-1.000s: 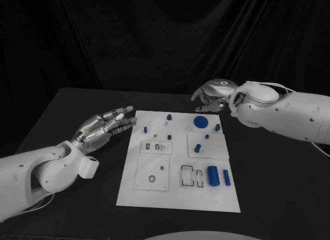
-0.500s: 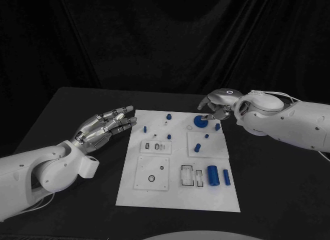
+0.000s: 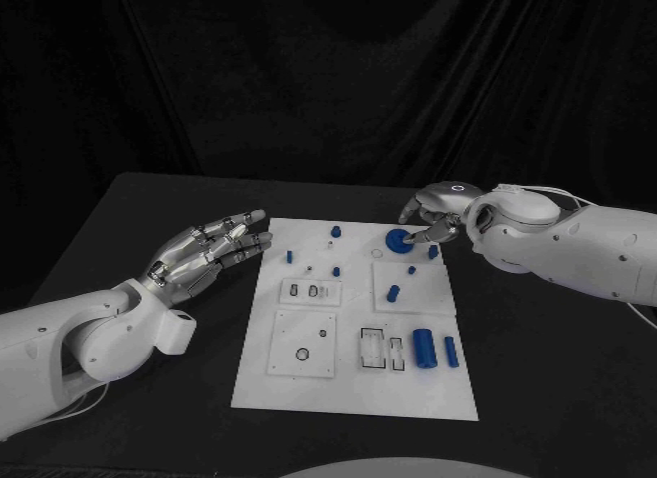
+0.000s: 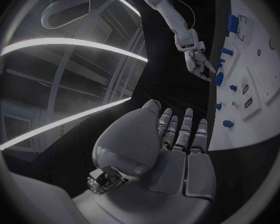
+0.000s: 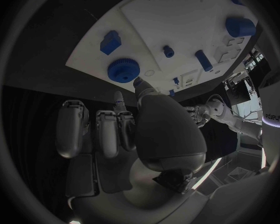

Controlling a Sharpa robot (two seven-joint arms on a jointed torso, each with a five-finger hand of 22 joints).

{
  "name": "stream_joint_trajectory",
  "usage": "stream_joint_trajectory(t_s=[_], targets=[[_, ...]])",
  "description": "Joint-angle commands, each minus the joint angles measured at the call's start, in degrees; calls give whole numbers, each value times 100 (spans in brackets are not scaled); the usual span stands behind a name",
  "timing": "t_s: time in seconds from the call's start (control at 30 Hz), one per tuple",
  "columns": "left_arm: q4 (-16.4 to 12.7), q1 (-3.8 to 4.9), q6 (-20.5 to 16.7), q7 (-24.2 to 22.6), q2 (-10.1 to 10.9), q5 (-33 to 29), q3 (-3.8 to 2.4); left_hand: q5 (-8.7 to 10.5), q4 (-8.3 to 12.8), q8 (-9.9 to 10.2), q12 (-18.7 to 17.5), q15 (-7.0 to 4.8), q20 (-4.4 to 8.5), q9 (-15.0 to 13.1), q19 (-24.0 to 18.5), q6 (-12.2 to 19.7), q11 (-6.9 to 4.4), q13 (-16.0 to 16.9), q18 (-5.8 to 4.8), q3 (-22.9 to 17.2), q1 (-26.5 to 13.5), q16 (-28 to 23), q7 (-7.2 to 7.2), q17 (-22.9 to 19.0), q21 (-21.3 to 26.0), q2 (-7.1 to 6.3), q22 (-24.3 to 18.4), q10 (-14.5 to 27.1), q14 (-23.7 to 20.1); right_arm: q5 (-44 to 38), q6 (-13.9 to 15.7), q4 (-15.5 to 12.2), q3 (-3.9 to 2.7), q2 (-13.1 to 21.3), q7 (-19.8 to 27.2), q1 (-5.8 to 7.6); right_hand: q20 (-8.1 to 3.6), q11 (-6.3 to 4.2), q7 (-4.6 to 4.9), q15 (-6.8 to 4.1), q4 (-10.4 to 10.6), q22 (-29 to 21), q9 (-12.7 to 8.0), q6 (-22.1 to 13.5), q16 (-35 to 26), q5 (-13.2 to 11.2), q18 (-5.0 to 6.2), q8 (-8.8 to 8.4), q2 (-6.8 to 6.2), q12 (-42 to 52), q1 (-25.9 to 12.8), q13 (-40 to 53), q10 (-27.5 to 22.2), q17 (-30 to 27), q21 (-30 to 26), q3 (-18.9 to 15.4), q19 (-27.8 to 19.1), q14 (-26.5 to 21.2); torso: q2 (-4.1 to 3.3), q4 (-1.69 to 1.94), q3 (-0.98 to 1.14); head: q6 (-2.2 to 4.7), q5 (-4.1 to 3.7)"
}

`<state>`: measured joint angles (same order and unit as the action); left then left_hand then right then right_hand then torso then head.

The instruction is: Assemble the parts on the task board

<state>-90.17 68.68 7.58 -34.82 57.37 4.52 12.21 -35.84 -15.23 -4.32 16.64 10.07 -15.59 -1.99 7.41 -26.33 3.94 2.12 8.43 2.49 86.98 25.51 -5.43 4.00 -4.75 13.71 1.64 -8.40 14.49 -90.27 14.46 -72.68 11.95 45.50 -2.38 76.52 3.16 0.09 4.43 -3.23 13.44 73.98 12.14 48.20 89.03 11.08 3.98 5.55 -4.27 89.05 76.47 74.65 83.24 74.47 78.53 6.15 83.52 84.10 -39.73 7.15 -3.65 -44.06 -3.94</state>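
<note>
1. Up at the far right corner of the task board, the right robot hand hangs over the blue gear, its fingers bent downward; from the right wrist view a fingertip sits just beside the gear's toothed rim, and I cannot tell whether they touch or whether anything is held.
2. Left of the board, the left robot hand floats above the black worktop, palm sideways and fingers stretched out and apart, holding nothing; its fingertips come near the board's far left corner.
3. Just beside the gear, on the board's right edge, stands a small blue block.
4. Further in, a short blue peg stands near the far edge, another blue peg near the left edge, and a tiny blue stud nearer the robot than both.
5. Toward the middle, an oblong blue piece lies on a raised white square.
6. Nearer the robot, a thick blue cylinder and a thinner blue rod lie side by side at the right edge, next to two empty rectangular slots.
7. On the left half, a white plate with a round hole lies nearest the robot.
</note>
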Motion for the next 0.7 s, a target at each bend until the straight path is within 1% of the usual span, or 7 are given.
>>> stream_joint_trajectory(t_s=[0.03, 0.17, 0.4, 0.7], targets=[[-4, -4, 81, -56, -11, -2, -5, -101, 52, -58, 54, 13, -37, -103, -12, -42, 62, 55, 152, -243, 89, 62, -14, -45, 62, 27, 13, 12, -67, -2, -54, 29, -3, -22, -194, -21, -22, -36, 7, -19, 13, 1165, -7, -38, 97, 73, -152, 3, -37, 95, -57, 1535, 676, 1553, 177, -186, 113, 590, 6, -1, -4, -5, 4], [3, -4, 87, -54, -16, -2, -4, -101, 52, -58, 54, 13, -37, -103, -12, -42, 62, 55, 152, -243, 89, 62, -14, -45, 62, 27, 13, 12, -67, -3, -47, 56, -3, -54, -202, -29, -22, -35, 7, -20, 3, 1180, -7, -47, 97, 74, -157, -2, -43, 95, -43, 1535, 676, 1553, 200, -184, 123, 590, 6, -1, -5, -7, 3], [7, -6, 101, -47, -24, -2, -4, -106, 53, -57, 52, 17, -38, -102, -15, -38, 61, 54, 150, -261, 91, 63, -15, -44, 64, 25, 13, 17, -68, -3, -28, 118, -3, -105, -211, -63, -23, -36, 8, -21, -17, 1196, -6, -56, 97, 60, -162, -7, -57, 95, -17, 1535, 676, 1553, 223, -182, 133, 590, 4, -2, -2, -5, -2], [7, -7, 109, -40, -7, -2, -4, -106, 53, -57, 52, 17, -38, -102, -15, -38, 61, 54, 150, -261, 91, 63, -15, -44, 64, 25, 13, 17, -68, -3, -73, 207, -3, -183, -221, -116, -22, -30, 19, -19, -7, 1284, 22, 2, 97, -59, -200, 25, -79, 95, -33, 1535, 676, 1553, 388, -198, 221, 590, -1, -3, -4, -12, 0]])
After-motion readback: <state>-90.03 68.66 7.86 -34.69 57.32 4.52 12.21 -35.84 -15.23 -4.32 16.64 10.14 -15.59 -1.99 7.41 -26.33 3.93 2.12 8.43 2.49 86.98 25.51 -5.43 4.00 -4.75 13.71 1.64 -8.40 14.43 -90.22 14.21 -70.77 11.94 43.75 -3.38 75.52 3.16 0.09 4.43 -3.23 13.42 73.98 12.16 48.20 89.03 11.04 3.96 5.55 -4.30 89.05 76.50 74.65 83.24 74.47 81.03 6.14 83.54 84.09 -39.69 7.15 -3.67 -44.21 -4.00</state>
